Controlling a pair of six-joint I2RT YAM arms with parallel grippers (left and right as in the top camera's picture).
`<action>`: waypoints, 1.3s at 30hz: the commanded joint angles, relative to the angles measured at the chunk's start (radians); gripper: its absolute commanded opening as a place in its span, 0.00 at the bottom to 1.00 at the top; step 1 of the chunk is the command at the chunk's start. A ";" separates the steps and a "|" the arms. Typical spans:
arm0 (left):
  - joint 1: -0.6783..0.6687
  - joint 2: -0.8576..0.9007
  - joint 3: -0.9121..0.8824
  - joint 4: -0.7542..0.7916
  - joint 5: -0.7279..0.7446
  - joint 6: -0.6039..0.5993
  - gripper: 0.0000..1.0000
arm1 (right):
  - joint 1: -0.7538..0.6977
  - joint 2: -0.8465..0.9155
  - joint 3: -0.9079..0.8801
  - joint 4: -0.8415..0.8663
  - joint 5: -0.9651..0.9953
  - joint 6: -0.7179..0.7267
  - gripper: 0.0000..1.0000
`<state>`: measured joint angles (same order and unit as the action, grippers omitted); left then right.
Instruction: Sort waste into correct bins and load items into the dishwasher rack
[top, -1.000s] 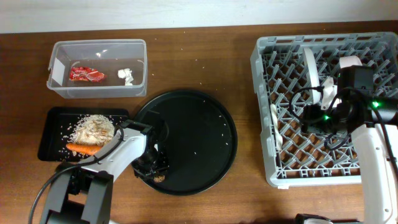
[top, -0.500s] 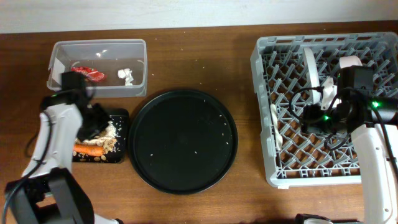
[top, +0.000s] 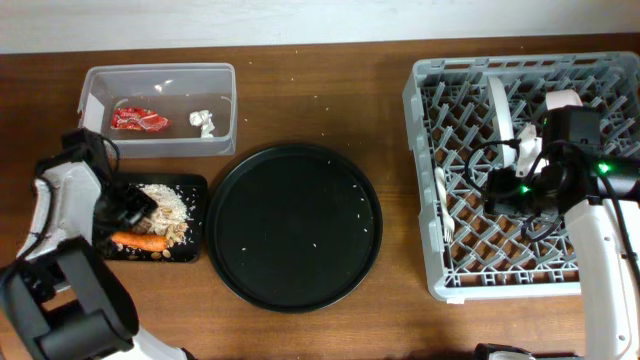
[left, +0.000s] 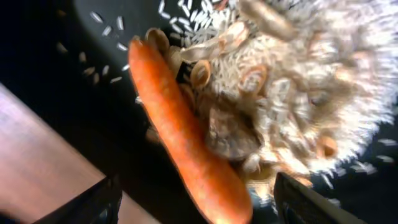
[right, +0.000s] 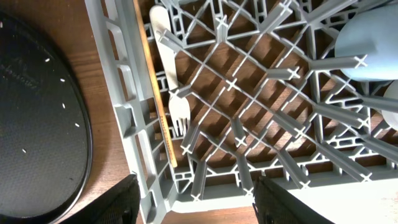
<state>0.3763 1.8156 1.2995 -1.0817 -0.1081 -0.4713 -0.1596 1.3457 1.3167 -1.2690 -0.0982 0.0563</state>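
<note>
Left gripper (top: 128, 203): jaws wide apart, nothing held, low over the shallow black tray (top: 197, 184) at the table's (top: 320, 70) left edge.
- Left wrist view: orange carrot piece (left: 186, 149) lies diagonally in that tray, touching the beige food scraps (left: 292, 87). A small brown scrap (left: 227, 134) sits in the pile right against the carrot.
- Clear tub (top: 226, 100) sits just behind the black tray, holding the red snack wrapper (top: 138, 119) and the white tissue (top: 204, 122), which lie apart.
- Round black tray (top: 295, 225) is mid-table, with only a few loose grains on it.

Right gripper (right: 194, 200): fingers apart, empty, hovering over the dishwasher rack (top: 425, 210) near its left wall.
- White plastic fork (right: 169, 74) lies flat on the rack floor along that wall, tines toward the camera.
- Light-blue cup (right: 373, 43) is in the rack at the right wrist view's top right.
- Pale plate (top: 499, 105) stands on edge between pegs near the back.
- Pinkish-white bowl (top: 562, 100) is just beside the arm, partly hidden.
</note>
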 joint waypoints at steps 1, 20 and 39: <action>-0.039 -0.127 0.093 -0.006 0.073 0.044 0.79 | -0.004 -0.001 -0.003 0.002 -0.003 0.008 0.65; -0.406 -1.010 -0.383 0.116 0.175 0.402 0.99 | -0.004 -0.450 -0.359 0.241 -0.126 -0.055 0.99; -0.406 -1.466 -0.522 0.161 0.172 0.390 0.99 | 0.037 -0.809 -0.431 0.254 -0.071 -0.056 0.99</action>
<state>-0.0330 0.3508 0.7860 -0.9230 0.0639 -0.0719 -0.1581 0.5774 0.8986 -1.0187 -0.2020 -0.0032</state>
